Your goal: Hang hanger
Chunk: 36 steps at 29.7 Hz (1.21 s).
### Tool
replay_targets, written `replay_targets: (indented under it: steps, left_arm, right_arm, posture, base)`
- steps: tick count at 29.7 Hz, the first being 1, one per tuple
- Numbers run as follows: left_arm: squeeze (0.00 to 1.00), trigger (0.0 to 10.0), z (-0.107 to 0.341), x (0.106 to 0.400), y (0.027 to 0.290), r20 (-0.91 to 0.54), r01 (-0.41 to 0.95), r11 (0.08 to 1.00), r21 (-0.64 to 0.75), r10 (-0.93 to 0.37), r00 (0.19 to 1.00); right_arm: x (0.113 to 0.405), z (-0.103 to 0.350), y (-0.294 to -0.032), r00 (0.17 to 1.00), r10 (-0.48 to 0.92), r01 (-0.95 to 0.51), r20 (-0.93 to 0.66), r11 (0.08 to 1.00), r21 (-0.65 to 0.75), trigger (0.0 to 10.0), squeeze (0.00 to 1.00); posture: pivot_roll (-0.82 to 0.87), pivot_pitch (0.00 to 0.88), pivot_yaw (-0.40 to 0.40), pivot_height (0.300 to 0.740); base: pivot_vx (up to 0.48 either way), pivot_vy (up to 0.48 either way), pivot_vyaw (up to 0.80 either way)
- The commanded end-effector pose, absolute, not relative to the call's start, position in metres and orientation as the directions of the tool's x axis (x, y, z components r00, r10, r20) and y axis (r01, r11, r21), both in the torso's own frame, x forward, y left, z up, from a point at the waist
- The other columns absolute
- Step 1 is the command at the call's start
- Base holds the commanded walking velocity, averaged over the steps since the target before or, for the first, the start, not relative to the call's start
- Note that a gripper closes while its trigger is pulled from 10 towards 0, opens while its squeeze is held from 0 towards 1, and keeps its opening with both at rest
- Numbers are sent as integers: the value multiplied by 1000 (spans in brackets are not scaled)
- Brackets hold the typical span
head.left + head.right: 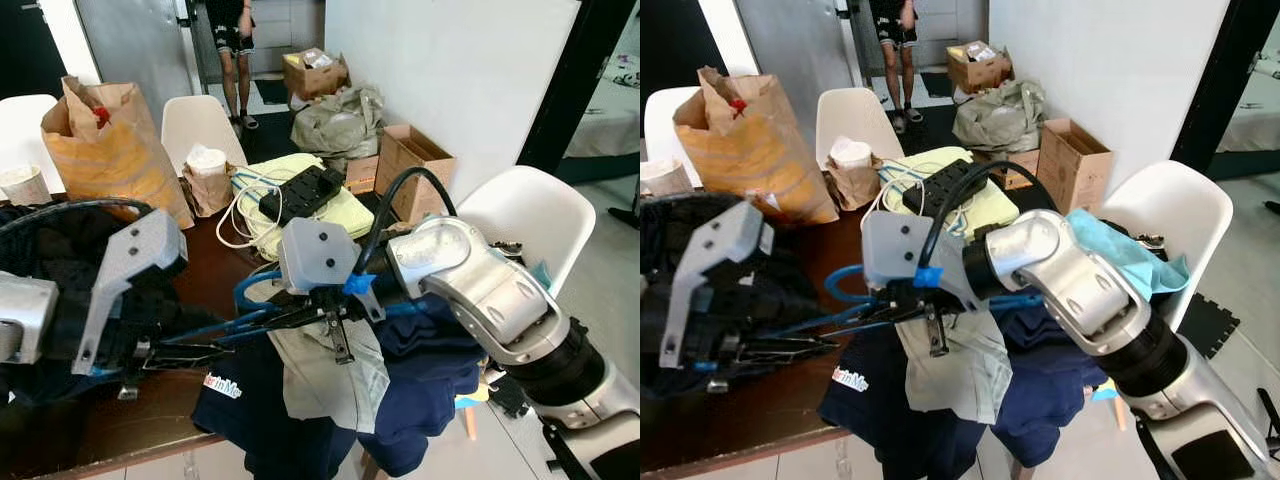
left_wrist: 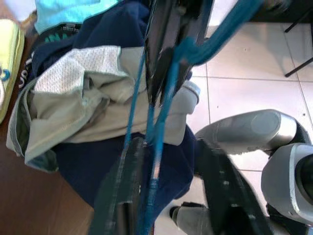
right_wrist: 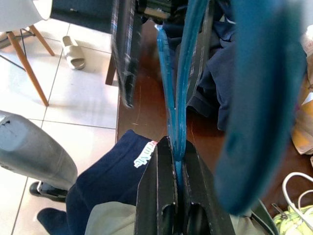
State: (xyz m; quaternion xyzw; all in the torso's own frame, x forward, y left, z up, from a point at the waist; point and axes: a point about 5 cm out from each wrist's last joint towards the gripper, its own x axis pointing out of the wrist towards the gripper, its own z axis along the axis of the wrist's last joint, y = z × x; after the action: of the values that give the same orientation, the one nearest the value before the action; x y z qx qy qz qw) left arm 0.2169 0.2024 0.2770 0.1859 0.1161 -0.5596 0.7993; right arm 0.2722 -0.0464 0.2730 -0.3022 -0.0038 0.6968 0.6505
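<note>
**Above the table edge: blue hanger pinched by the right gripper**

Between the two grippers, over the near edge of the table [image 1: 120, 425], sits the hanger [image 1: 225, 325], a thin blue wire frame held roughly level. The right gripper [image 3: 175, 161] has its fingers clamped flat on two wire strands; the right wrist view shows them pressed together with the wires running out between them. The left gripper [image 1: 150, 352] meets the hanger's other end. In the left wrist view the wires pass between its fingers [image 2: 120, 196], which look spread, so whether it actually grips cannot be told.

Handling, judged: light, springy, thin wire. It likely flexes under a hard pinch and can pivot or slip in smooth pads. The best hold is probably near where strands converge, leaving the hook free; the hook itself is not clearly made out.

Below hangs a grey garment [image 1: 335, 375] draped over navy clothes [image 1: 420, 390], one with a white logo; wire could snag on these.

Surface: dark brown wood, cluttered with a paper bag [image 1: 115, 150], a smaller bag [image 1: 208, 178], a yellow cloth [image 1: 345, 210] bearing a black power strip [image 1: 300, 192] and white cable.

Room: white chairs [image 1: 530, 215], tiled floor, cardboard boxes [image 1: 410, 160], a person [image 1: 232, 50] standing at the back. No rail or rod is made out.
</note>
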Motion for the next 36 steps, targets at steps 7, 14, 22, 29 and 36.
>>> replay_targets:
  steps: [7, 14, 22, 29, 36]
  left_arm:
    - [1000, 10000, 313, 212, 262, -192, 777, 587, 226, -755, 627]
    - [1000, 10000, 315, 198, 302, -97, 628, 753, 196, -622, 777]
    - [0, 10000, 317, 210, 346, 202, 1, 980, 200, -42, 978]
    - [0, 10000, 292, 218, 339, 260, -220, 971, 91, 190, 947]
    - [0, 10000, 269, 245, 293, 251, -145, 988, 50, 128, 959]
  right_arm:
    - [310, 268, -77, 275, 878, -905, -391, 99, -415, 0, 0]
    - [335, 272, -98, 464, 833, -859, -300, 341, -382, 0, 0]
    - [368, 289, -108, 717, 697, -693, -6, 712, -116, 0, 0]
    - [365, 310, -95, 678, 704, -730, 210, 678, 83, 10000, 0]
    - [370, 304, -81, 737, 636, -676, 230, 694, 249, 10000, 0]
  posture:
    - [53, 0, 5, 740]
    - [58, 0, 2, 740]
    - [74, 0, -4, 740]
    - [70, 0, -6, 740]
    - [53, 0, -18, 740]
  base:
    - [0, 0, 0]
    - [0, 0, 0]
    - [0, 0, 0]
    - [0, 0, 0]
    - [0, 0, 0]
